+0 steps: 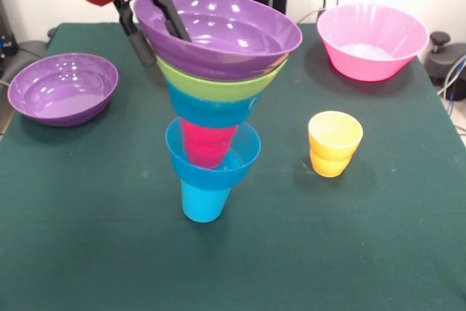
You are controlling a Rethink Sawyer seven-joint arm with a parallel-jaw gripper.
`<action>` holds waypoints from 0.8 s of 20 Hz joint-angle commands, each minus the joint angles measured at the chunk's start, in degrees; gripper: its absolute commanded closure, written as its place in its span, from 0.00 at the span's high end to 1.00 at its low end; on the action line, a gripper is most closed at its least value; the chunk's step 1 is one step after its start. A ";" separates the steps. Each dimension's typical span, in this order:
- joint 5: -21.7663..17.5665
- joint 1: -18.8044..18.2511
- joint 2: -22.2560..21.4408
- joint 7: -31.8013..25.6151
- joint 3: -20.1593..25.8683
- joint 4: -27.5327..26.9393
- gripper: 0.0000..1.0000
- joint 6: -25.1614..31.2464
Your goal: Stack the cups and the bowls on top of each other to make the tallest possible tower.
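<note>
The tower stands mid-table: blue cup point(204, 200) lowest, then a small blue bowl point(218, 162), the red cup point(206, 143), a second blue bowl point(210, 109), the lime green bowl point(218, 85) and a wide purple bowl point(226, 30) on top, tilted down to the right. My gripper point(166, 47) comes from the upper left and straddles that purple bowl's left rim, one finger inside and one outside, shut on it. The yellow cup point(333, 143) stands alone to the right of the tower. The orange bowl is out of view.
A second purple bowl point(64, 87) sits at the left edge of the green table point(95, 238). The pink bowl point(371, 40) sits at the far right corner. Cables and dark gear lie beyond the table's right edge.
</note>
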 commanded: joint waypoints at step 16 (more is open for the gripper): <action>-4.16 2.58 2.25 -16.41 -3.07 -5.17 1.00 4.19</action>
